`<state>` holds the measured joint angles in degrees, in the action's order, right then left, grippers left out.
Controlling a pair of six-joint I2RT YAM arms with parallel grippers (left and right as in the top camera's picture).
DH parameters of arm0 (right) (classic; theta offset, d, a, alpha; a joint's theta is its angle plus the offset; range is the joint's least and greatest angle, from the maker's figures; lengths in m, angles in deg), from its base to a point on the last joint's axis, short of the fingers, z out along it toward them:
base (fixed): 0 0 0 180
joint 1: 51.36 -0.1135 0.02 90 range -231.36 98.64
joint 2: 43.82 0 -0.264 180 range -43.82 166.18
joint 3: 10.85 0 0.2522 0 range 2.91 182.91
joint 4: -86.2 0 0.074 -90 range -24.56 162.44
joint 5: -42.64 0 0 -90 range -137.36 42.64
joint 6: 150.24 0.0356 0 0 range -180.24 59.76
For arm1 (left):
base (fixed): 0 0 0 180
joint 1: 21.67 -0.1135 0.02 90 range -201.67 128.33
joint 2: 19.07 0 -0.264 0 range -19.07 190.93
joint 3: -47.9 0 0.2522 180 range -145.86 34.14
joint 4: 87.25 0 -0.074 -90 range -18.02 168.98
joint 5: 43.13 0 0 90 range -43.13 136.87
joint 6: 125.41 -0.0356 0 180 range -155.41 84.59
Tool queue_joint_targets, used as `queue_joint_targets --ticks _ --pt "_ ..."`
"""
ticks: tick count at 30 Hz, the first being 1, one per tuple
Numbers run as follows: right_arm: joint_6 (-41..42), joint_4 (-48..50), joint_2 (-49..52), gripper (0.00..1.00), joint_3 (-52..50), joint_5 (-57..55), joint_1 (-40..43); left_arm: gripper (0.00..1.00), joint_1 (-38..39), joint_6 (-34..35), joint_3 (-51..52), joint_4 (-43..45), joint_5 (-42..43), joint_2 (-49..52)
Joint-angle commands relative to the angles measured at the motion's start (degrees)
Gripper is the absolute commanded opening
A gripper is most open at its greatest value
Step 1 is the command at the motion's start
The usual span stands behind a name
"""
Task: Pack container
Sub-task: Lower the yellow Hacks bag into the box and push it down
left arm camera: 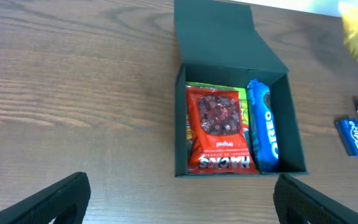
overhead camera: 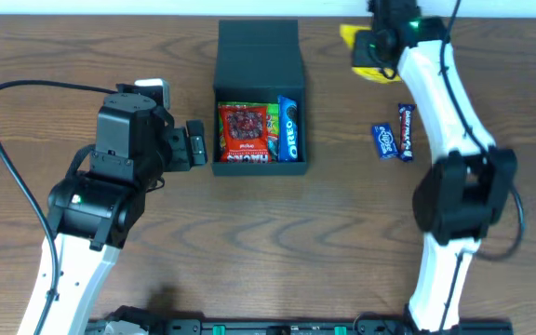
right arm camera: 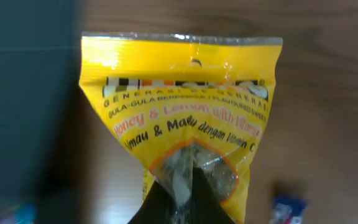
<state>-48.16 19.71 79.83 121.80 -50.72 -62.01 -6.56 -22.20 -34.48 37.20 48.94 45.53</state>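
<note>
Progress, L to R: the container point(overhead camera: 260, 168) sits mid-desk, slightly left of centre, with its flap lid point(overhead camera: 259, 54) laid open toward the far edge. We count three items inside already. A red Hacks packet point(overhead camera: 243, 132) lies on top at the left, a green packet point(overhead camera: 273, 119) shows partly under it, and a blue Oreo roll point(overhead camera: 289, 128) stands on edge against the right wall. To the right of the lid, a yellow honey & lemon candy bag point(right arm camera: 179, 106) is in the right arm's grip and not yet in the box. Further right, two small blue snack bars point(overhead camera: 384, 141) point(overhead camera: 406, 131) lie loose on the desk point(overhead camera: 156, 37), just beside each other; we can't read their brand. So we judge it approx. halfway: three packed, one in hand, two to go, lid to close.

Poses, L to R: the left arm is bent beside the box. Its left pincer point(overhead camera: 196, 144) points at the container's left wall from near by, not touching. In the wrist view its fingers point(left arm camera: 55, 199) stand wide apart w/ nothing between them. The right arm stretches to the far edge of the desk. Its right pincer point(right arm camera: 179, 196) is clamped on one edge of the yellow bag, which looks lifted clear of the desk, though we can't be sure.
</note>
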Motion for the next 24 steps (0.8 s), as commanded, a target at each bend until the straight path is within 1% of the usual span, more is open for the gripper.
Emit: queue_joint_targets --ticks 1,5,7,10,12,19,20,21,22,23,24 --pt "9.9 -4.0 -3.5 0.01 0.3 0.6 -5.3 0.95 -0.1 -0.8 -1.1 0.0 2.9 -3.1" --pt "19.5 -11.2 -3.2 0.01 0.2 0.5 -13.8 0.95 -0.1 -0.8 -1.2 -2.4 5.5 -8.1" --pt "22.3 -12.3 -2.4 0.01 0.1 -0.5 -18.5 0.95 -0.1 -0.8 -1.1 -4.4 5.5 -10.3" --pt "25.7 -12.4 -0.9 0.01 0.1 -6.1 -24.5 0.95 -0.1 -0.8 -1.2 -7.3 5.5 -13.2" --pt "30.0 -12.0 1.1 0.01 0.0 -12.2 -29.3 0.95 -0.1 -0.8 -1.2 -9.7 5.5 -15.4" --pt "36.9 -7.9 7.2 0.02 0.0 -18.1 -34.8 0.95 -0.1 -0.8 -1.2 -12.3 5.5 -17.3" --pt "37.0 -7.0 8.2 0.18 0.0 -18.9 -35.2 0.95 -0.1 -0.8 -1.2 -12.8 5.5 -17.3" --pt "37.0 -6.3 8.8 0.4 0.0 -19.5 -35.5 0.95 -0.1 -0.8 -1.2 -13.1 5.5 -17.3" --pt "37.0 -5.7 9.2 0.66 0.0 -19.6 -35.6 0.95 -0.1 -0.8 -1.2 -13.4 5.5 -17.3" --pt "36.9 -5.3 9.3 0.77 0.0 -19.6 -35.7 0.95 -0.1 -0.8 -1.2 -13.8 5.5 -17.3" --pt "36.2 -5.3 9.0 0.82 0.0 -19.6 -35.7 0.95 -0.1 -0.8 -1.2 -14.2 5.5 -17.3"
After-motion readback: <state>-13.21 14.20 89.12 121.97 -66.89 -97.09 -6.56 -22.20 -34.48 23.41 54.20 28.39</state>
